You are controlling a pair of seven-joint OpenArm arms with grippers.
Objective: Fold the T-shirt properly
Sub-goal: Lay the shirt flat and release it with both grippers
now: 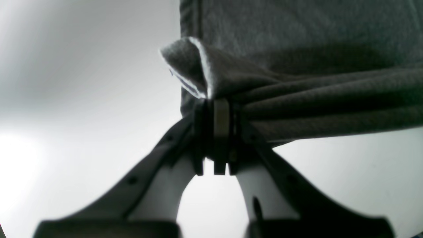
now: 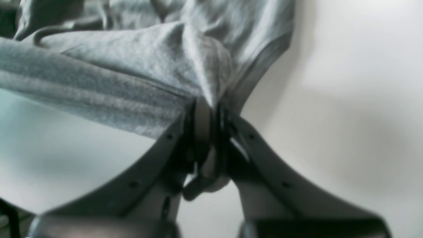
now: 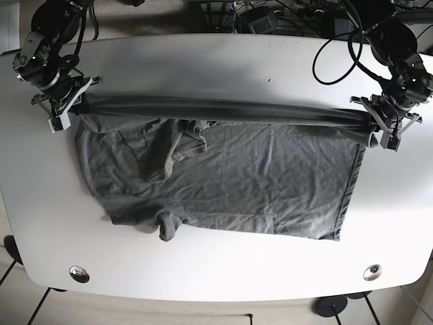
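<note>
Both my left end effector (image 3: 380,126) and right end effector (image 3: 64,107) clench the soft grey T-shirt (image 3: 223,176), its far edge stretched taut, wrinkled body lying on the smooth white table (image 3: 216,61).

Left hand (image 1: 220,114), dark with pale inner panels, fills the lower middle of the left wrist view, both sides pressed together on a bunched edge of the grey knit cotton T-shirt (image 1: 307,59). Cloth stretches from the pinch rightward in taut horizontal folds. A small corner flap sticks up left of the grip, pale hem showing. Flat shirt panel above. Plain white desk (image 1: 82,99) behind, blurred.
</note>
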